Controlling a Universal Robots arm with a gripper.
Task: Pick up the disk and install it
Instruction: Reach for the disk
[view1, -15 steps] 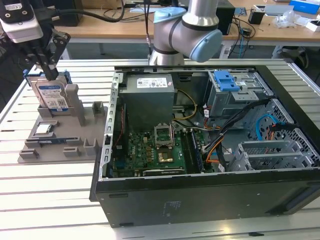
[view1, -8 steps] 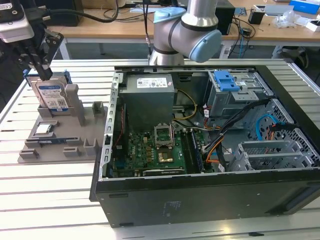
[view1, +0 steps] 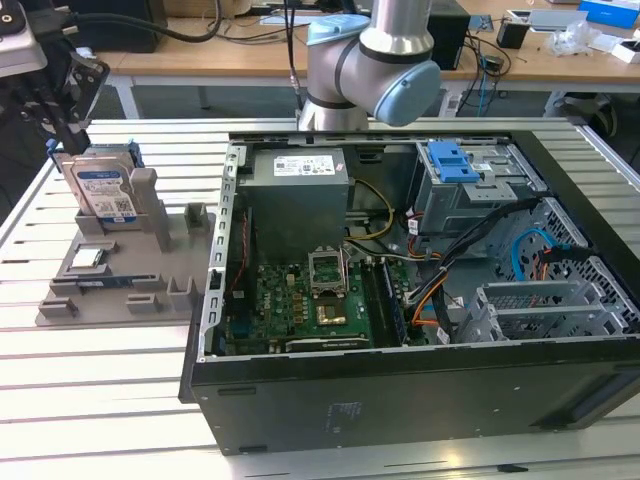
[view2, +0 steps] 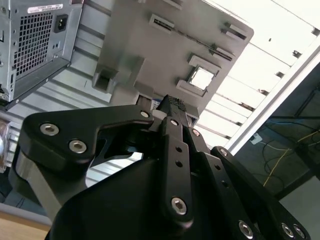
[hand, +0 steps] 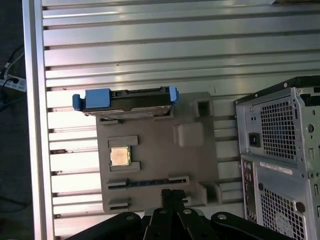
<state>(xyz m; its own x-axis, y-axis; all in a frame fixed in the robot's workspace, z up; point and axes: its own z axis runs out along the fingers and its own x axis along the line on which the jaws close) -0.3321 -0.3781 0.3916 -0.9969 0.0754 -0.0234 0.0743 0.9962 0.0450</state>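
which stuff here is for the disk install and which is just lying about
Job: silver-grey hard drive with blue bracket; black gripper; open black computer case.
Lying about: small square chip in grey tray; cluttered wooden desk behind.

Open computer case (view1: 400, 390) beside grey parts holder (view1: 140, 266) on slatted metal table (view1: 90, 400)

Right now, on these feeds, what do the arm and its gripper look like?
The arm is silver-grey tubing with rounded light-blue joint caps. The gripper is matte black: angular linked bars tapering to ribbed tips, studded with silver screw heads. A thick black cable trails past the arm in the exterior view.
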